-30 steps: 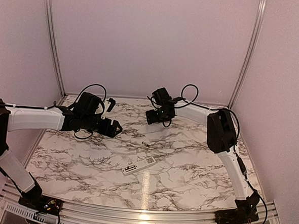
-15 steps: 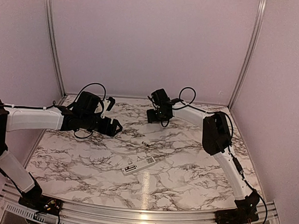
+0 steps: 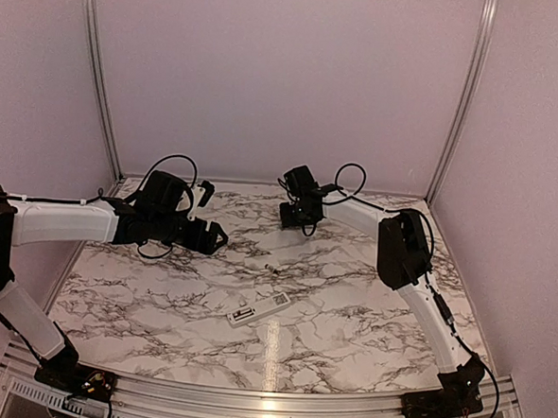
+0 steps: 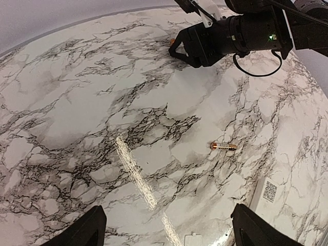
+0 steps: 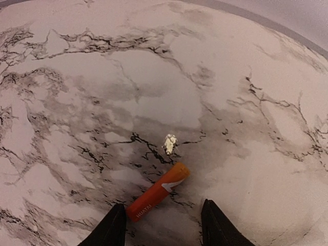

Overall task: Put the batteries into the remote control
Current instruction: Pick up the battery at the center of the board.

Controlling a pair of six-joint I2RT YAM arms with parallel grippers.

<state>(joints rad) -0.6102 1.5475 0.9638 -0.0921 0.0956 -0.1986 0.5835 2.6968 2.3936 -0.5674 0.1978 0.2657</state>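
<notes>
– Gripper on the left arm (image 4: 167, 220)?
– Spread wide, gripping nothing; hanging above the counter (image 4: 77, 102), black fingertips (image 4: 89, 228) poking in at the bottom edge of its wrist view.
– Counter surface?
– Glossy white marble pattern, veined in black and grey, streaked with one long bright reflection.
– Nearest the arm bases?
– Remote control (image 3: 260, 308): slim white plastic bar, lying flat and slantwise, touched by neither arm.
– Anything in its battery bay?
– Cannot tell; only a dark patch toward the end nearer the left arm, too small to read.
– Just past it?
– Copper-tipped battery (image 4: 223, 146): tiny thin cylinder, coppery at one end, silvery and dark along the body, flat on the marble, near the remote control but not touching, well apart from both grippers.
– Farther back, the right gripper (image 5: 163, 212)?
– Part-way apart, low over the counter, straddling the orange battery (image 5: 158, 191) without clamping it.
– That battery?
– Smooth orange cylinder with a white mark and small lettering, lying diagonally on the marble; lower end just beside one fingertip, contact unclear.
– Beyond it?
– Small shiny fleck (image 5: 169, 144) on the marble.
– Farthest of all?
– Plain pale lilac walls (image 3: 287, 77), framed by ribbed aluminium posts (image 3: 96, 75).
</notes>
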